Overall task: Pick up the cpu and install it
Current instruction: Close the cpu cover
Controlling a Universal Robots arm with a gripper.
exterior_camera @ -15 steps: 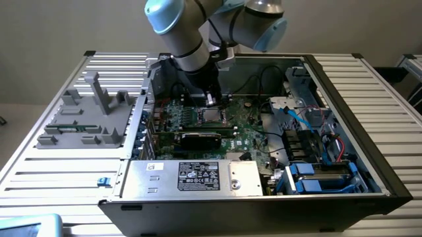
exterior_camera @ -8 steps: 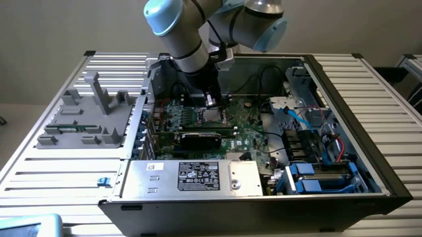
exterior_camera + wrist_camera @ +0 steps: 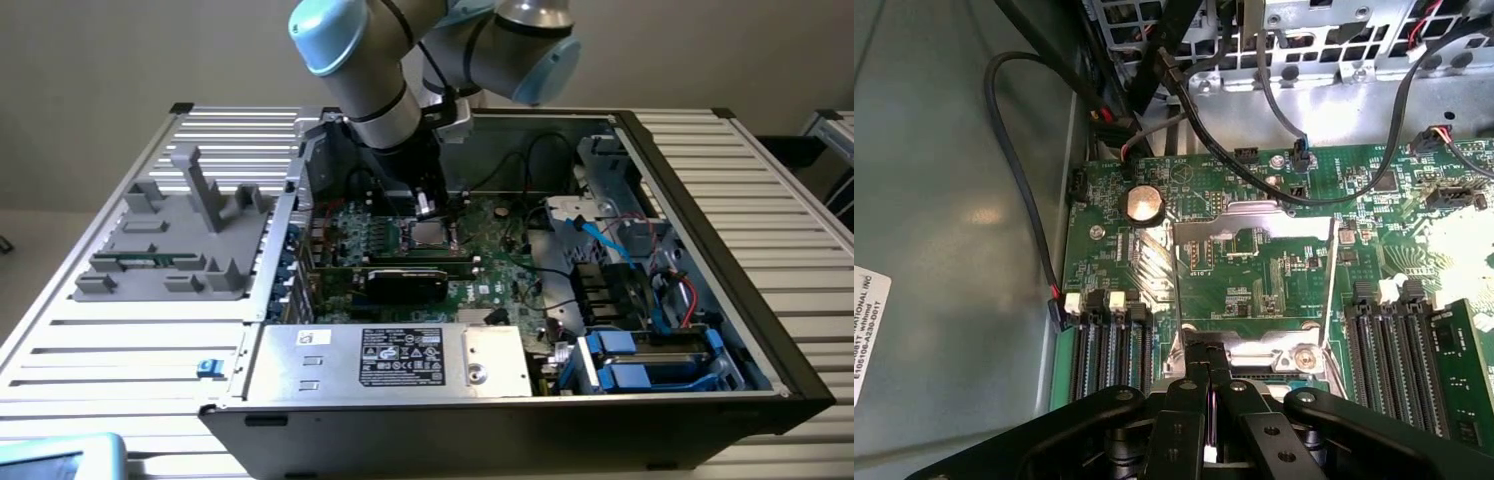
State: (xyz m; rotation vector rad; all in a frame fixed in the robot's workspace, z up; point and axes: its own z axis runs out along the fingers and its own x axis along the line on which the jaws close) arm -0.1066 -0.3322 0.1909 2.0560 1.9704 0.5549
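Silver cpu [image 3: 430,236] — closed jaws just beside

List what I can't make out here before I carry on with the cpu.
1. Whether the cpu lies flat or tilted: exterior view, too small.
2. What lies under the shut claw: wrist view, hidden by the claw's own body.
3. Text of the label on the silver box: exterior view, too small.
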